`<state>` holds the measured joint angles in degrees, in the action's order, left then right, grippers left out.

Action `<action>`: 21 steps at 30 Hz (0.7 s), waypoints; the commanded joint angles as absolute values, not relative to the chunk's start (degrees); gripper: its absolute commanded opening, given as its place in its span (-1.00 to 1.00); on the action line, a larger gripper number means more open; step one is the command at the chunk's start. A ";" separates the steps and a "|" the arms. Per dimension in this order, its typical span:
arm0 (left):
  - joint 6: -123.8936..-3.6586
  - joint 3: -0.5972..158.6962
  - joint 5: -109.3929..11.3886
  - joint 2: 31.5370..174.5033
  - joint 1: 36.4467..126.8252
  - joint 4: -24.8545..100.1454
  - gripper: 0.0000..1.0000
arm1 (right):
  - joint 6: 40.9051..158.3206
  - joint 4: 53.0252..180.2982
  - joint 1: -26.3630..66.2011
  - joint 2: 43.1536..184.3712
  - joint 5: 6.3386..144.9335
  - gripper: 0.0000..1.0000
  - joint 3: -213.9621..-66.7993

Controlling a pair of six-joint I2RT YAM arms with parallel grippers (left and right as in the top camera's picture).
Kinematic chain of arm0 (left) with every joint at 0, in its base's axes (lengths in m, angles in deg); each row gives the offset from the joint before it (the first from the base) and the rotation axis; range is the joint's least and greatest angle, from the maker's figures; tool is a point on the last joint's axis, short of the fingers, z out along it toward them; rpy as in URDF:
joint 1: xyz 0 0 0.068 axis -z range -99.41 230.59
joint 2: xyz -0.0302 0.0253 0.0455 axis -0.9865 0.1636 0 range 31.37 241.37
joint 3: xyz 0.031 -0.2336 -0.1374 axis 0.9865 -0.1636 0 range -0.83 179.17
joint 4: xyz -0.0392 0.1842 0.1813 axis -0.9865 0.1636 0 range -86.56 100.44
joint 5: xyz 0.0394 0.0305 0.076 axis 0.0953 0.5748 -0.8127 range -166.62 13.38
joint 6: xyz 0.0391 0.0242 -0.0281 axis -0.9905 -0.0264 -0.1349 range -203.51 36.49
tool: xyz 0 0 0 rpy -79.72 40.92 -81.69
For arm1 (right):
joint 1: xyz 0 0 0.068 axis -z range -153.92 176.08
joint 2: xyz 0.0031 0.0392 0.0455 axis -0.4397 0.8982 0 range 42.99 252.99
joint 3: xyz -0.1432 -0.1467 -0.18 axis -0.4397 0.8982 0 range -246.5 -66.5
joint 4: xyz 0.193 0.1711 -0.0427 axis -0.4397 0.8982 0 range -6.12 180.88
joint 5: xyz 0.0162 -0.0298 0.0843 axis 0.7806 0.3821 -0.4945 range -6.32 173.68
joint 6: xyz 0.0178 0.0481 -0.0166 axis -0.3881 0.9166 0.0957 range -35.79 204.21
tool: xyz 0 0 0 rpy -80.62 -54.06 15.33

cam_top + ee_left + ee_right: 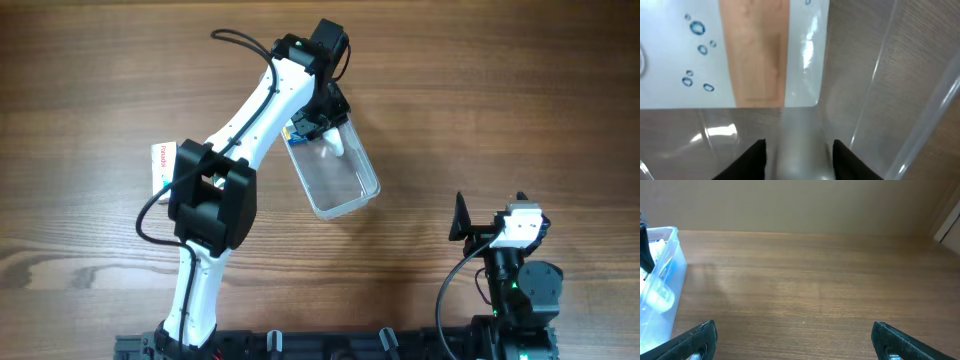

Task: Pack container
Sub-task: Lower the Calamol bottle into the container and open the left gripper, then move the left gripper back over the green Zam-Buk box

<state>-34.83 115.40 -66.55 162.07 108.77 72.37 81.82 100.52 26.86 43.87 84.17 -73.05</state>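
You seem to be placing: your left gripper (pixel 799 161) sits inside the container (pixel 345 185) mid bench (pixel 90 70), straddling a white bottle (pixel 799 142); whether it grips, you cannot tell. Your right gripper (pixel 795 339) gapes, idle. Next: let go fully, lift straight out.

A white box (pixel 161 162) with red lettering lies on the wooden table (pixel 80 80).

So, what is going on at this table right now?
The left arm reaches into the clear container, with its end effector low at the far end. A small white bottle sits between its fingers; I cannot tell whether they grip it. A box printed with blue bubbles lies inside too. Another small box lies on the table beside that arm. The right end effector is open and holds nothing, away from the container.
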 commanded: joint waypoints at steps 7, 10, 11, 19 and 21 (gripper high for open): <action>-35.57 116.64 -67.76 162.37 108.88 71.67 0.46 | 82.70 100.30 27.19 43.20 85.31 1.00 -72.74; -35.55 116.69 -67.95 161.06 108.86 71.56 0.52 | 82.72 100.30 27.19 43.20 85.31 1.00 -72.74; -35.53 116.69 -68.26 160.51 108.86 71.49 0.53 | 82.70 100.30 27.19 43.20 85.31 0.99 -72.74; -35.31 116.69 -70.12 154.85 108.86 71.27 0.64 | 82.72 100.30 27.19 43.20 85.31 1.00 -72.74; -35.29 116.69 -70.14 153.85 108.86 71.27 0.65 | 82.72 100.30 27.19 43.20 85.31 1.00 -72.74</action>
